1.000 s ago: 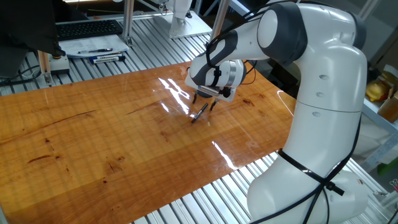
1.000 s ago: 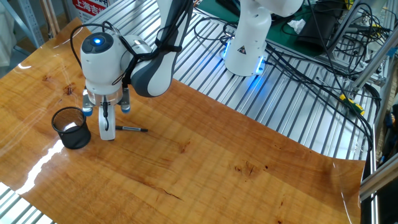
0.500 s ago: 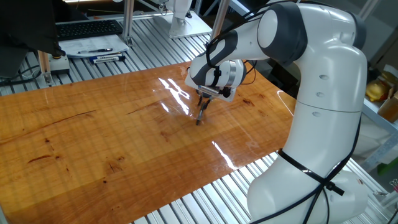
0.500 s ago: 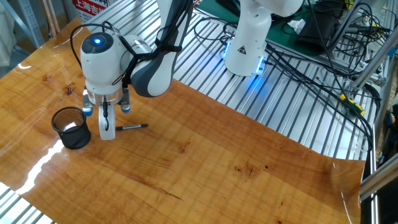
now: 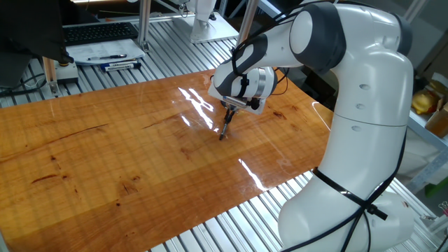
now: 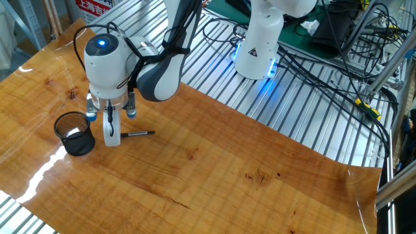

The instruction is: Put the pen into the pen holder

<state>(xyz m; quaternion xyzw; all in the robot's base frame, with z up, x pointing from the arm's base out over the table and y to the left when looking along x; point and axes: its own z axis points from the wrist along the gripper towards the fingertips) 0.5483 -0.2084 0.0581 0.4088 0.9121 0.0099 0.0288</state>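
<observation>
The thin black pen (image 5: 225,130) lies low over the wooden table, and in the other fixed view its free end (image 6: 139,133) points right. My gripper (image 5: 228,117) points straight down with its fingers shut on the pen's left end (image 6: 112,135). The black wire-mesh pen holder (image 6: 75,134) stands upright just left of the gripper, close to it. In the one fixed view the holder is hidden behind the arm.
White-and-blue markers (image 5: 120,65) lie on papers beyond the table's far edge, next to a keyboard (image 5: 99,31). A second robot base (image 6: 259,47) and cables (image 6: 325,71) sit on the slatted metal bench beside the wooden table (image 6: 214,175).
The fingers, open around the pen a second ago, have closed on it. The pen's free end has shifted slightly. The arm itself has barely moved.
</observation>
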